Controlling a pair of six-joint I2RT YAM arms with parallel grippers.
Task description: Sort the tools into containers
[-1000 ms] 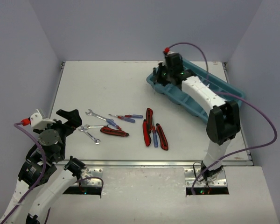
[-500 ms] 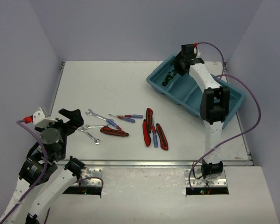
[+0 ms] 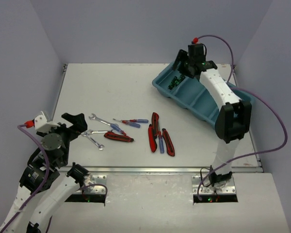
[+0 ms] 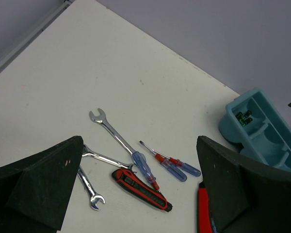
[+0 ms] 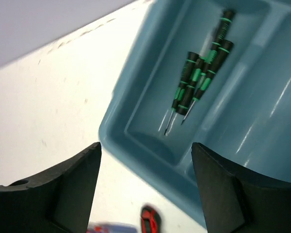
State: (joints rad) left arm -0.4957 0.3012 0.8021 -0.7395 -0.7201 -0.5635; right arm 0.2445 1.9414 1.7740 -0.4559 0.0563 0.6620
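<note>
Matte white table [image 3: 111, 87], glossy rounded teal tray [image 5: 254, 114]

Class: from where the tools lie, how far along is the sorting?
Done: the green screwdrivers lie in the tray, end compartment. In hand: nothing; left gripper and right gripper show open, empty jaws. Remaining: the knives, blue screwdrivers and wrenches on the table.

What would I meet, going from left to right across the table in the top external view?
The left arm's open black tool → silver metal wrenches → cluster of red-and-black utility knives → long teal-blue plastic tray.
</note>
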